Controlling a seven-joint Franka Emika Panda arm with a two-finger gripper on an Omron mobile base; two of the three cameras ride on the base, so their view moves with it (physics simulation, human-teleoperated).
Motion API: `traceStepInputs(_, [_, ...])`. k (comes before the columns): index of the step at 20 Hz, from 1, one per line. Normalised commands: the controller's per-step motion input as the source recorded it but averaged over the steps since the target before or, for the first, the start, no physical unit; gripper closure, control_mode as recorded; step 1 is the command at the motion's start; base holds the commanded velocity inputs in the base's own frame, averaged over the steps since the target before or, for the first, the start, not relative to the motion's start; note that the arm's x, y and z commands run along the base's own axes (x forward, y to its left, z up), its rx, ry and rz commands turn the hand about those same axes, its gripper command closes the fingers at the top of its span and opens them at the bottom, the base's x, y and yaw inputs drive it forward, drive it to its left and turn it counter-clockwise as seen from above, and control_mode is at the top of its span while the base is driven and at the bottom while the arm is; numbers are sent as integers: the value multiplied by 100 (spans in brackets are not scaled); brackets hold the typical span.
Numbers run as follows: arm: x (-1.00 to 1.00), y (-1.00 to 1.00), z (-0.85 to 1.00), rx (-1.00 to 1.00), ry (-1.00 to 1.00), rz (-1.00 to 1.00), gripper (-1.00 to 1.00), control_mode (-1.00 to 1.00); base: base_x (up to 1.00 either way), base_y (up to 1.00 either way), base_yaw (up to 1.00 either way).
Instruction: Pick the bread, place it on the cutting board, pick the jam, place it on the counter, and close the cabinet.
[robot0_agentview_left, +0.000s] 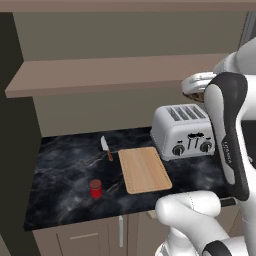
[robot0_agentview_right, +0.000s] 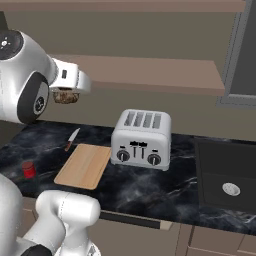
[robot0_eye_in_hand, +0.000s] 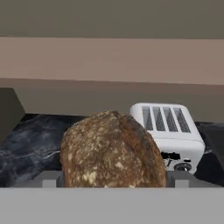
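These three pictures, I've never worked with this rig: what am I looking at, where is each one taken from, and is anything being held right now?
It is a white robot arm on a driving base in a rendered kitchen. Two pictures come from cameras on the base, behind the arm to its left and right; the third looks out from the hand.

On the black counter lie a cutting board, a knife, a red jam jar and a silver toaster. A sink is set in at the right. Above is the cabinet shelf.

The pincer carries the bread, a brown lumpy loaf, up in the air near the shelf, not yet over the board.
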Motion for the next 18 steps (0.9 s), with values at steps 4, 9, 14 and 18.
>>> traceStepInputs(4, [-35,3,-5,0,13,0,100,-100,0,0,0])
traceStepInputs(9, [-32,3,-20,0,6,0,100,-100,0,0,0])
traceStepInputs(14, [-18,9,-36,-1,2,0,100,-100,0,0,0])
traceStepInputs(18, [-9,15,-35,-2,2,0,100,-100,0,0,0])
